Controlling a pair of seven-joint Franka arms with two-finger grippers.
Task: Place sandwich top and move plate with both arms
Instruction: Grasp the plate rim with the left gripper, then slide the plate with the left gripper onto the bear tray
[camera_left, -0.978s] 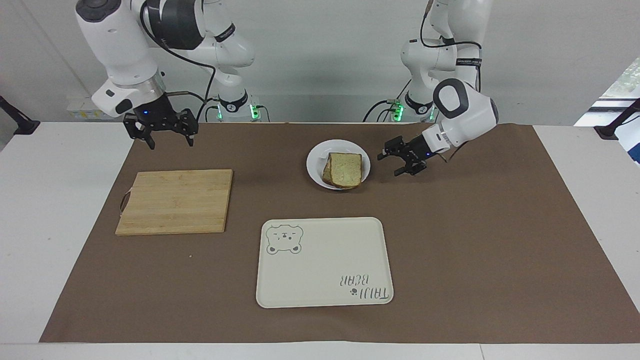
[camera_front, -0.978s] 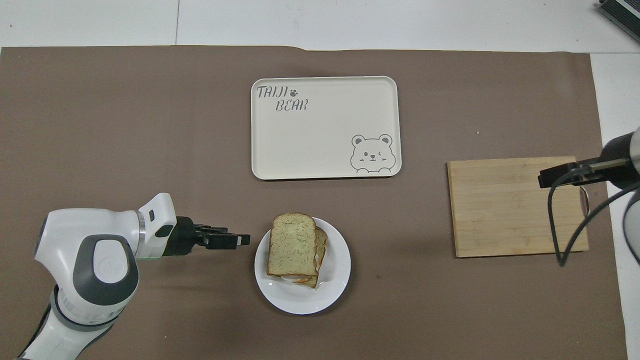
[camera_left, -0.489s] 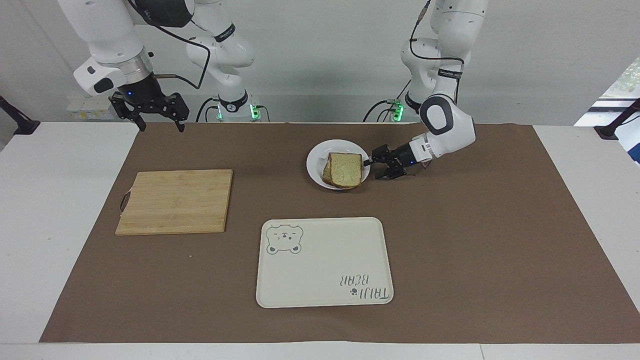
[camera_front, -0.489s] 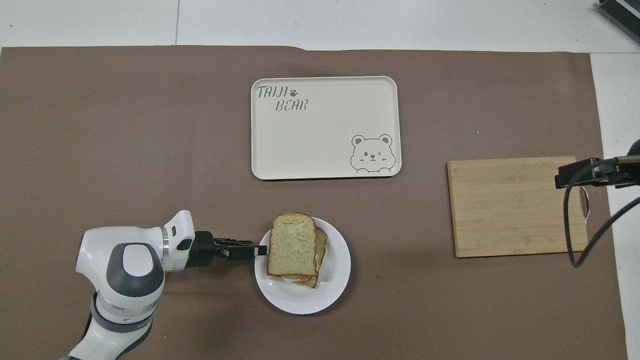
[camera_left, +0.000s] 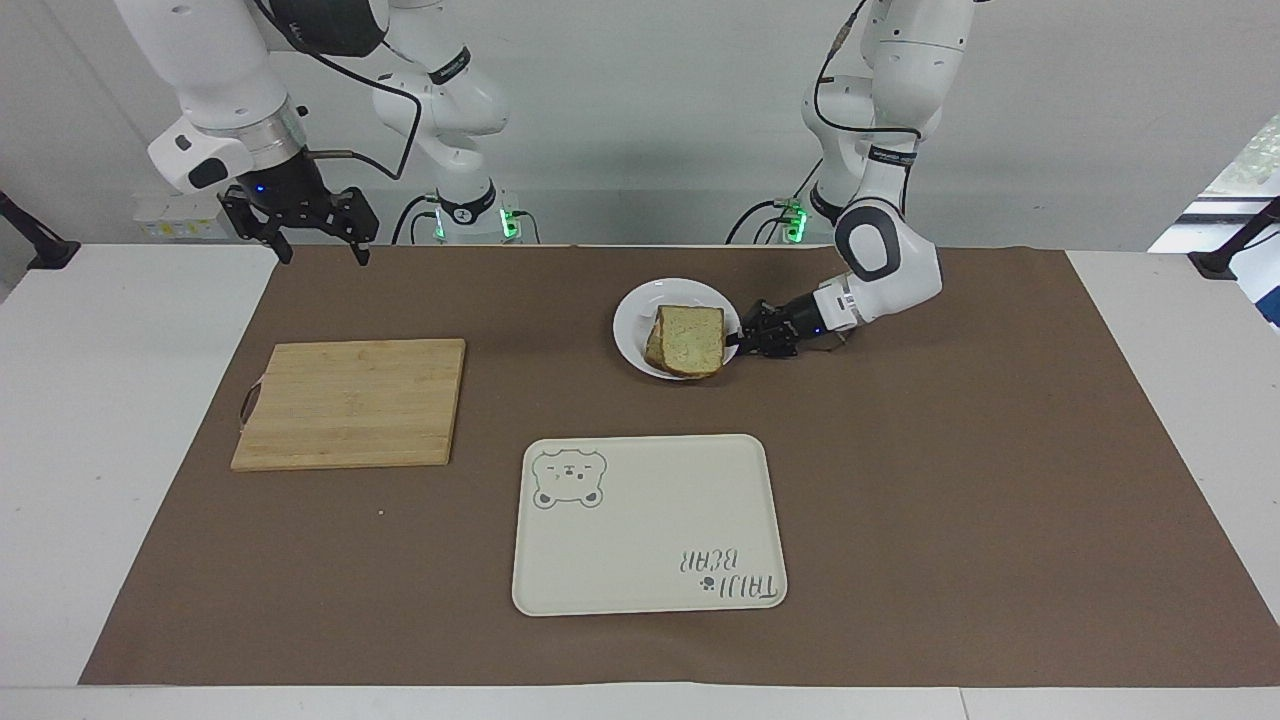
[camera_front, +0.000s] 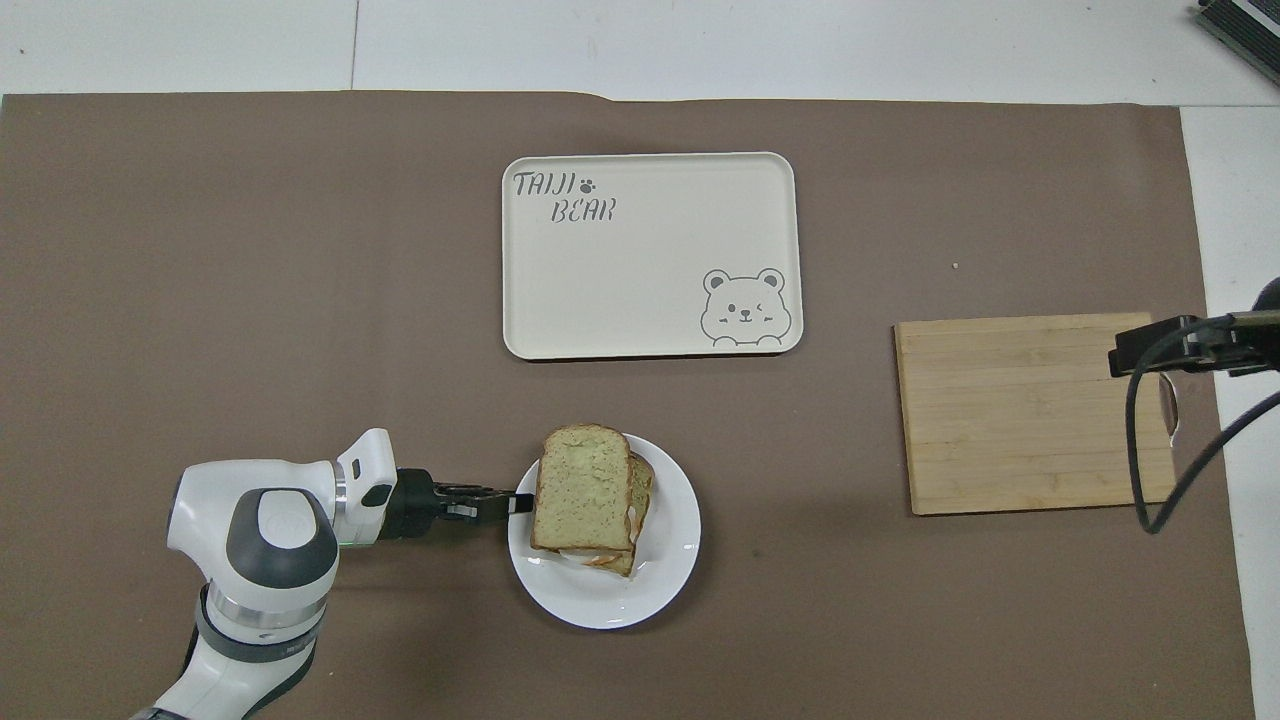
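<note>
Now I see the left gripper (camera_left: 738, 339) down low, pinched on the plate (camera_left: 630, 330) rim at the left arm's side. The sandwich top (camera_left: 692, 337) sits on the stack, a bit off-center. If I pull w/ one thin pinch, the plate could tip or slip & the bread slide off. The right gripper (camera_left: 298, 228) waits w/ fingers apart, high near the wood board (camera_left: 350, 402).
</note>
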